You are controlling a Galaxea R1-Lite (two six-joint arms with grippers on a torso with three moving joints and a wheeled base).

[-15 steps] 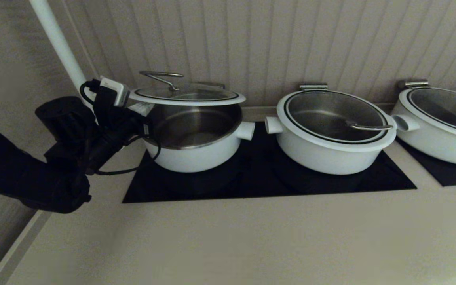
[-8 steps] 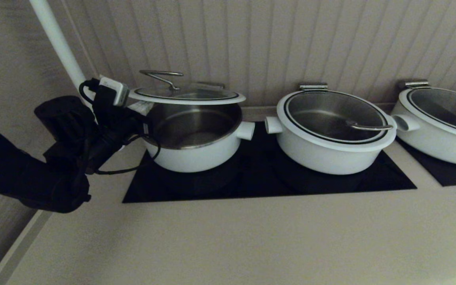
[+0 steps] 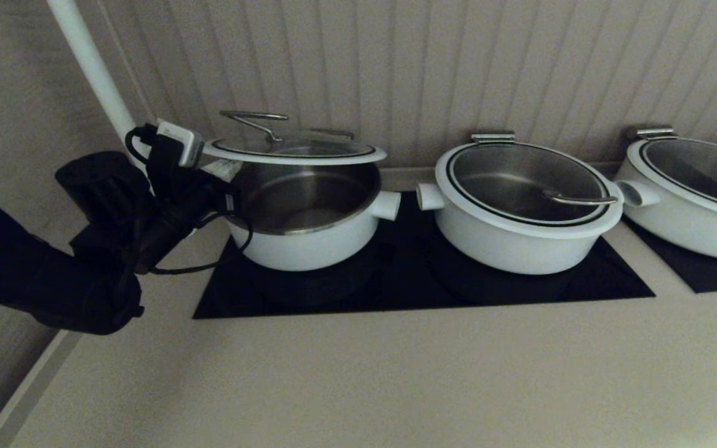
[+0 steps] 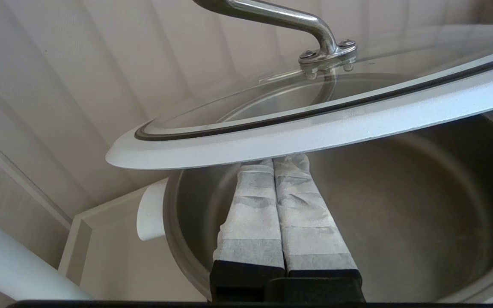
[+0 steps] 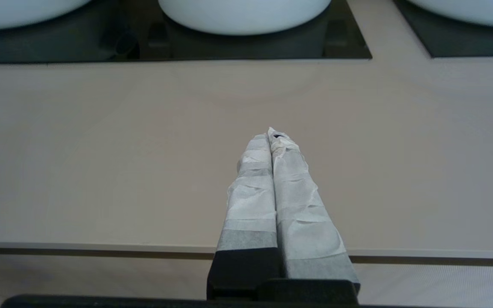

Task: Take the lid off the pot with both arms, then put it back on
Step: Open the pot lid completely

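Note:
The lid (image 3: 296, 151) is raised over the left pot (image 3: 309, 242), with its left side lifted and its steel handle (image 3: 253, 118) near that edge. My left gripper (image 3: 221, 171) is at the pot's left rim. In the left wrist view its fingers are pressed together, and the gripper (image 4: 274, 162) sits with its tips under the lid's white rim (image 4: 315, 128), over the steel inside of the pot (image 4: 400, 205). My right gripper (image 5: 272, 133) is shut and empty over the counter near its front edge, out of the head view.
Two like white pots with lids on stand to the right, one in the middle (image 3: 523, 205) and one at the far right (image 3: 694, 199). They sit on black cooktop panels (image 3: 421, 292). A white pole (image 3: 94, 68) and a panelled wall stand behind. The beige counter (image 3: 396, 379) lies in front.
The lid and the left gripper have held still. The right gripper is not seen in earlier frames.

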